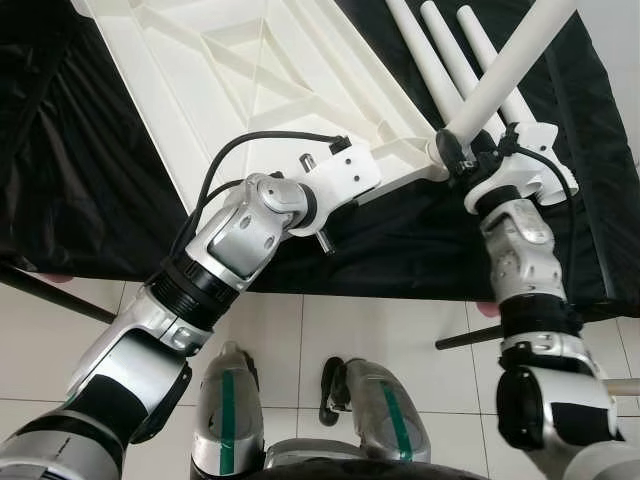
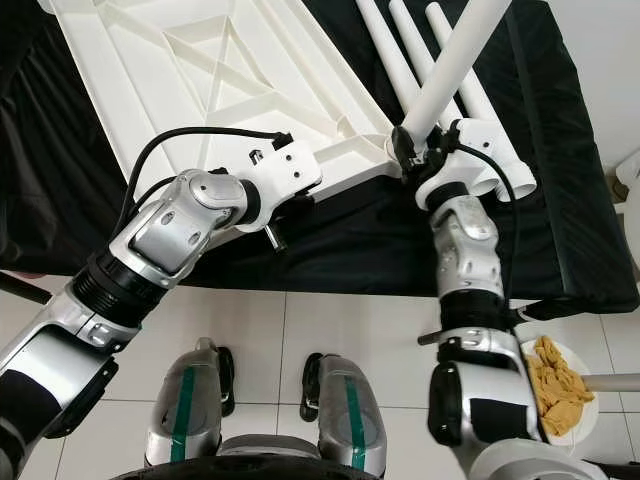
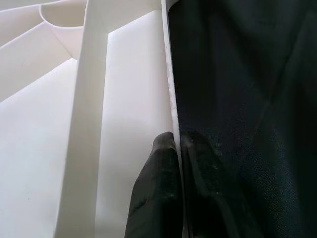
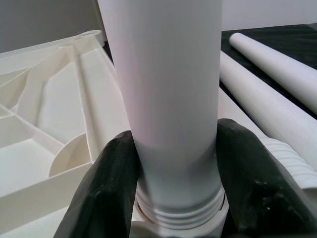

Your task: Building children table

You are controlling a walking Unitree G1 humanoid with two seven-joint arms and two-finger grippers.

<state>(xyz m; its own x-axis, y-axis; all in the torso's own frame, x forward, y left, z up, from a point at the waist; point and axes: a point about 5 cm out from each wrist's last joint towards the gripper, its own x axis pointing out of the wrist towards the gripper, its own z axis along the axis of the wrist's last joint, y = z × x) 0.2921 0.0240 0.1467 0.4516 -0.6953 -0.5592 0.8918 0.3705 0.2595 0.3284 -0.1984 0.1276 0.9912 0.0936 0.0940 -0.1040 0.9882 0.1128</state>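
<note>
The left gripper (image 3: pixel 174 198) is pinching the near rim of the upturned white tabletop (image 1: pixel 260 70) on the black-draped surface (image 1: pixel 60 170); the right gripper's (image 4: pixel 173 193) jaws are holding a white leg (image 4: pixel 163 99) at its near right corner.

A thick white table leg (image 4: pixel 166 99) runs up the middle of the frame, its threaded end at the bottom edge. The right gripper (image 4: pixel 176 193) clamps it, one black finger (image 4: pixel 106 188) on each side, touching the tube. At left lies the ribbed white tabletop underside (image 4: pixel 44 114). Three more white legs (image 4: pixel 270 79) lie at right on black cloth (image 4: pixel 292 37).
</note>
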